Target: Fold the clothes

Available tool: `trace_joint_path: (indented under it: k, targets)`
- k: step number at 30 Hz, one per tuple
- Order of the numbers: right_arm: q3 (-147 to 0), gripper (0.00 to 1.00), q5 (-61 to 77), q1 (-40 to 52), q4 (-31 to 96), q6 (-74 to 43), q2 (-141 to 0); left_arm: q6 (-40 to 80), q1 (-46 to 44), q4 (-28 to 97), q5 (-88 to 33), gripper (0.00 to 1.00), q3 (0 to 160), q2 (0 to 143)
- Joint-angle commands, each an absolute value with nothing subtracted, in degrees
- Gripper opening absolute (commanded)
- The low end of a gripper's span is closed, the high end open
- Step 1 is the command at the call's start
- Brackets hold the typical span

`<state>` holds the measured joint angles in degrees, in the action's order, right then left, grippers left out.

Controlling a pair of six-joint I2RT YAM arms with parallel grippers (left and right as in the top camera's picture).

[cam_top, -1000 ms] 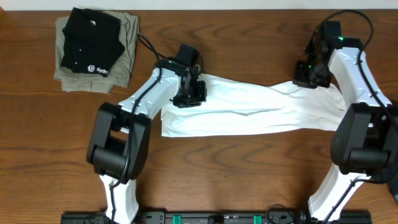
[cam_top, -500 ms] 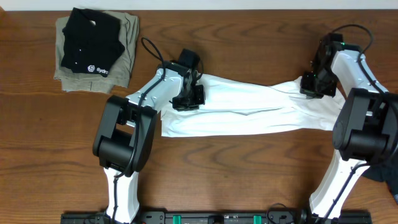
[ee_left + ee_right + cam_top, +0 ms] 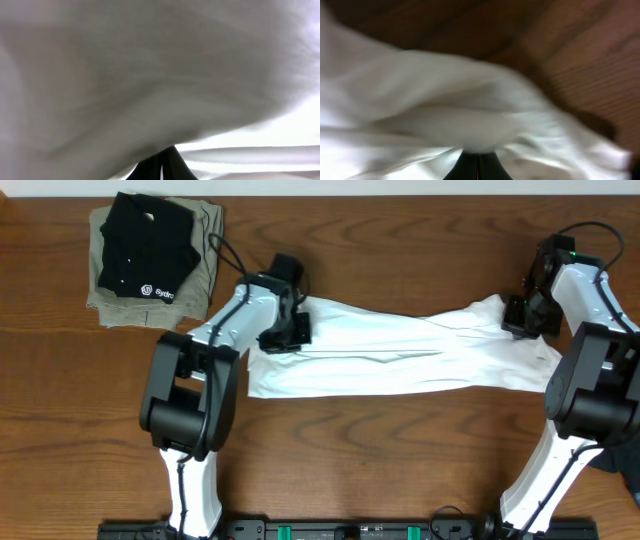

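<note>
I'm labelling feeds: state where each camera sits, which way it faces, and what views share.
Overhead: above the table, looking straight down; both arms, white T-shirt stretched between left pincer and right pincer.
Left wrist: on the left arm, facing along its fingers into white cloth.
Right wrist: on the right arm, facing cloth and wood; its fingers show.
Shared: all three show the T-shirt.

Overhead: looking straight down on the whole table (image 3: 400, 470) from afar. Left wrist: pressed very near the shirt (image 3: 150, 75), blurred. Right wrist: near too, seemingly tilted down over shirt and table. Shared by all three: shirt.
</note>
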<state>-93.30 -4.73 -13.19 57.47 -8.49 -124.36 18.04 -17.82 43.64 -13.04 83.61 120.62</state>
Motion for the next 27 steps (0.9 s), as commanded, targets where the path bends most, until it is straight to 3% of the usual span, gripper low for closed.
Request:
trace_joint_path:
  k: [1, 12, 19, 22, 27]
  targets:
    - [-95.3, 0.01, -6.5, -13.8, 58.0, -8.7, -124.7, 14.5, -16.4, 44.8, -6.6, 0.06, 82.8, 121.3]
    - [-108.2, 0.01, -3.4, -13.4, 69.1, -8.7, -124.7, 13.7, -14.8, 46.5, -4.1, 0.07, 83.8, 115.0]
    - [-109.2, 0.01, 22.7, -11.5, 72.0, 1.5, -124.8, 14.8, -15.1, 46.6, -14.9, 0.07, 83.8, 111.7]
    - [-106.6, 0.02, 18.1, -9.6, 70.3, 2.3, -124.8, 15.9, -16.3, 46.5, -18.8, 0.07, 83.7, 111.9]
    - [-102.1, 0.04, 7.2, -8.7, 64.9, -7.6, -124.8, 19.0, -19.4, 46.2, -22.1, 0.07, 83.7, 112.0]
